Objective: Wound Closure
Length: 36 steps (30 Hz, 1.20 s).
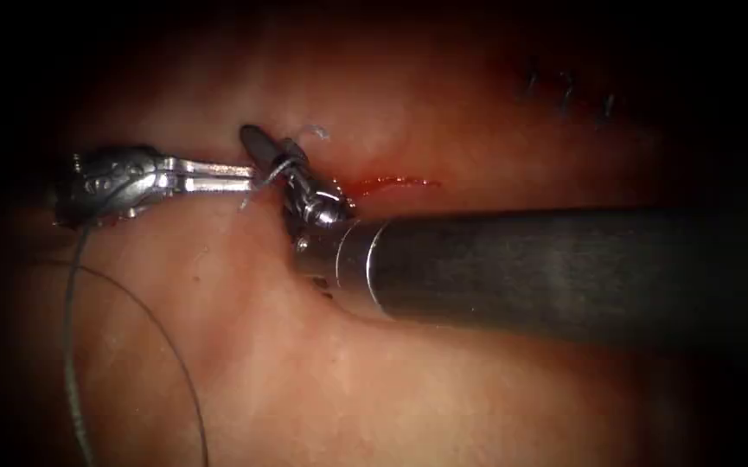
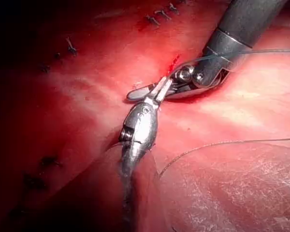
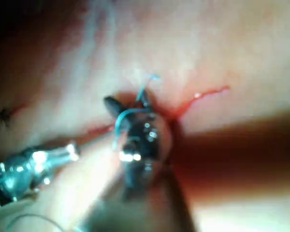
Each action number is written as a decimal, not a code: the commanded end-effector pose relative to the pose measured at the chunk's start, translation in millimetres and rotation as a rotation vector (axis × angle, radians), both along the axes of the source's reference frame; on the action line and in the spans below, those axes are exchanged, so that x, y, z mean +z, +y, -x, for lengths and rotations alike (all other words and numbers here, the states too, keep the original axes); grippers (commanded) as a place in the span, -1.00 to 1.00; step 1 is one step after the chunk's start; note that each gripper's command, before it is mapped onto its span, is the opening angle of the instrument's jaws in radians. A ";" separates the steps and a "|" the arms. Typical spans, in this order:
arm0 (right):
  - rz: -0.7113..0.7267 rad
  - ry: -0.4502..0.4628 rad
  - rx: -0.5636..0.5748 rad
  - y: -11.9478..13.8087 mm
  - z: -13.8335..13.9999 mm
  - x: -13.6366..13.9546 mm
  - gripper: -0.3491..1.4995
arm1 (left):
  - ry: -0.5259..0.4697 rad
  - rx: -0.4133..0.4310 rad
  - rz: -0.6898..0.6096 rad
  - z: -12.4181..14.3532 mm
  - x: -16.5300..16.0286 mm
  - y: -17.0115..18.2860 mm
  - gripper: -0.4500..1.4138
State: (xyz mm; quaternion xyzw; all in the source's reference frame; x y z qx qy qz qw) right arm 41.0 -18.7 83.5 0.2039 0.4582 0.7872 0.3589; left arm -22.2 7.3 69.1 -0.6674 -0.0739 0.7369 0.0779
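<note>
tissue [image 1: 443, 380]: cut [image 1: 391, 183] marked by red fluid, just right of my tools | right gripper [image 1: 271, 149]: jaws narrow, thread [image 1: 280, 169] looped round them | left gripper [image 1: 252, 175]: pinched on that thread at the cut | needle: cannot tell where | advice: keep tension even, don't tear tissue

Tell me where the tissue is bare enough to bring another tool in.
Bare tissue lies below the right tool shaft, right of the thread loops. Another patch sits above the cut, left of the old stitches. It is crowded where the left tool meets the right tool at the cut's left end.
</note>
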 end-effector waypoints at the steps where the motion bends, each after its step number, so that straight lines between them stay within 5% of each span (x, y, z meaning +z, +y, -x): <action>1: -0.004 0.002 -0.001 0.2 -0.7 0.4 -0.31 | -0.001 -0.001 0.003 0.4 0.6 0.3 -1.00; 6: 0.016 -0.015 -0.025 0.4 0.1 0.3 -0.69 | 0.001 -0.002 0.006 0.3 0.8 0.0 -1.00; 13: 0.078 -0.058 -0.012 0.8 1.1 -0.5 -0.80 | 0.000 -0.001 0.007 0.1 0.9 -0.2 -1.00; 14: 0.086 -0.048 -0.006 0.8 1.2 -0.8 -1.00 | 0.001 -0.002 0.008 0.0 0.9 -0.1 -1.00; 24: 0.216 -0.175 -0.107 0.3 -0.1 -5.5 -1.00 | 0.040 -0.044 -0.009 -3.2 3.6 2.4 -1.00; 36: 0.285 -0.251 -0.169 -0.3 0.3 -6.2 -1.00 | 0.085 -0.091 -0.064 -4.5 9.6 8.5 -1.00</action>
